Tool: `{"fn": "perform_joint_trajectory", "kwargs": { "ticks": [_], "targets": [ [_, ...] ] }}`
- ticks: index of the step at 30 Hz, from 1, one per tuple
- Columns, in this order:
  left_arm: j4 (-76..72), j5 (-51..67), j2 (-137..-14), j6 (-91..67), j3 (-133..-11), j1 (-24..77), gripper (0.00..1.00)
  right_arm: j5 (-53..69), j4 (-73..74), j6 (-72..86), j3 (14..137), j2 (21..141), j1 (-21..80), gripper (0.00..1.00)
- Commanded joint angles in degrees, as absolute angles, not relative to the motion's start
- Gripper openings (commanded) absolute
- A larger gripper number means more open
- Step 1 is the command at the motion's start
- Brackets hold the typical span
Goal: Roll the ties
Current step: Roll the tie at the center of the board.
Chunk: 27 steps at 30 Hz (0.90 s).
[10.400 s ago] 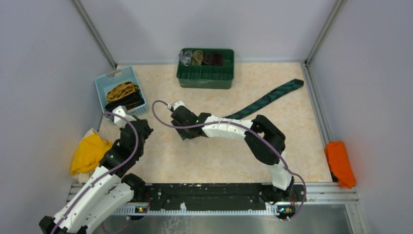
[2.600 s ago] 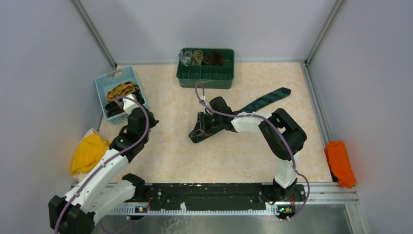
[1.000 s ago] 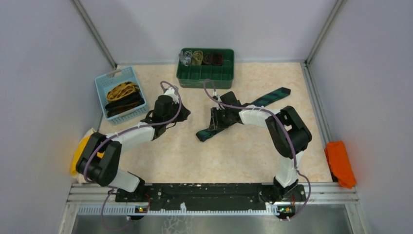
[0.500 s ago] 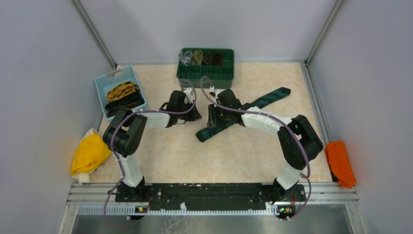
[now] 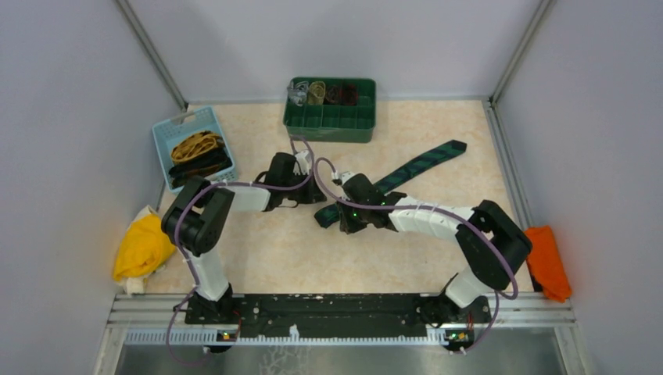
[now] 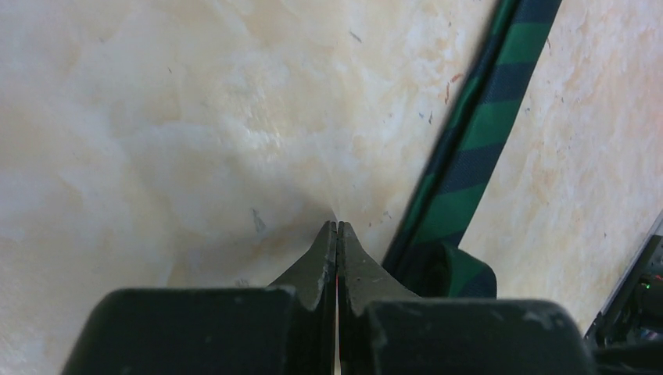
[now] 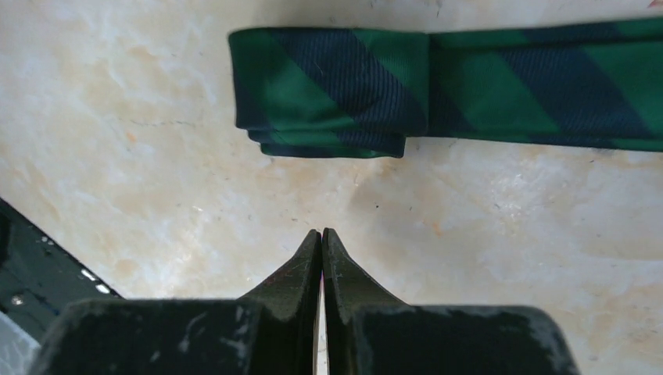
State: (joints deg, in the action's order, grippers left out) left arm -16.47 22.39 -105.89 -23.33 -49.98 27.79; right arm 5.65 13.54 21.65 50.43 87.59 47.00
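Left tool (image 6: 337, 226) and right tool (image 7: 321, 233) closed, empty, beside green dark-banded tie (image 7: 344, 94), one end in flat folds

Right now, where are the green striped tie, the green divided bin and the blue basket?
green striped tie (image 7: 328, 92), right wrist view, on its folded end.
green divided bin (image 5: 328, 133), top external view, on its front wall.
blue basket (image 5: 184, 119), top external view, on its far rim.
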Motion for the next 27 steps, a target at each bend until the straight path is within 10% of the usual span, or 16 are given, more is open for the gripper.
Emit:
{"fn": "perform_joint_trajectory", "kwargs": {
  "ticks": [1,27],
  "targets": [
    [-15.31,22.21,-103.89,-23.82,-46.56,29.14,0.00,4.69,5.44,24.82,47.51,90.71,48.21,0.00],
    [-11.81,15.69,-105.46,-24.08,-48.34,29.85,0.00,3.48,-1.30,25.63,50.21,99.61,48.39,0.00]
  ]
}}
